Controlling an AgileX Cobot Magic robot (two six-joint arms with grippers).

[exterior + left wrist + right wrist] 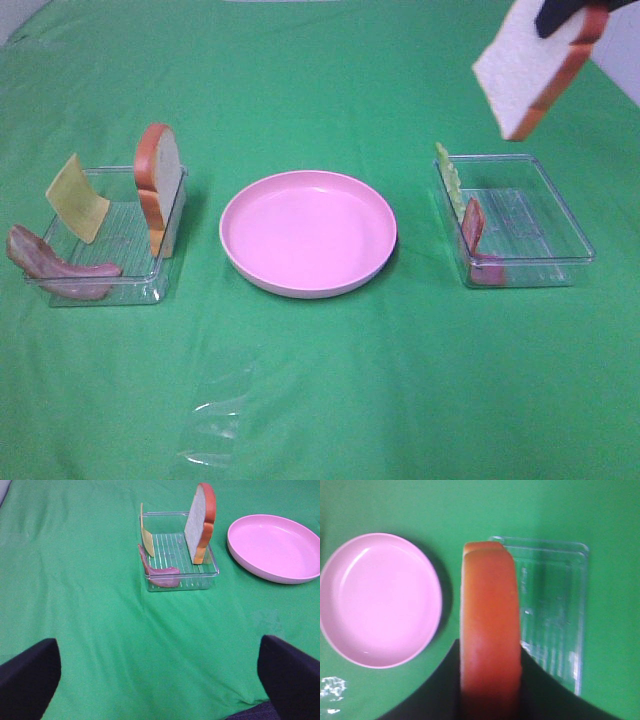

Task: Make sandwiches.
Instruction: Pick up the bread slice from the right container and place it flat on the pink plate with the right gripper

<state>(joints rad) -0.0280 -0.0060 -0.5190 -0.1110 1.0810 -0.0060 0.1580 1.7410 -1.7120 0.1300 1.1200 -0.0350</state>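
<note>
High over right tray (pixel 530 215): bread slice (pixel 522 72) white-faced, orange-brown crust, tilted.

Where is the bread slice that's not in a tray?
Exterior high view, top right: the slice is held in the air by the right gripper, above the right tray.

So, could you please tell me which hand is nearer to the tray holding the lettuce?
Right. The right hand hangs above that tray, gripping a bread slice. The left hand is over bare cloth near the other tray, across the pink plate.
</note>
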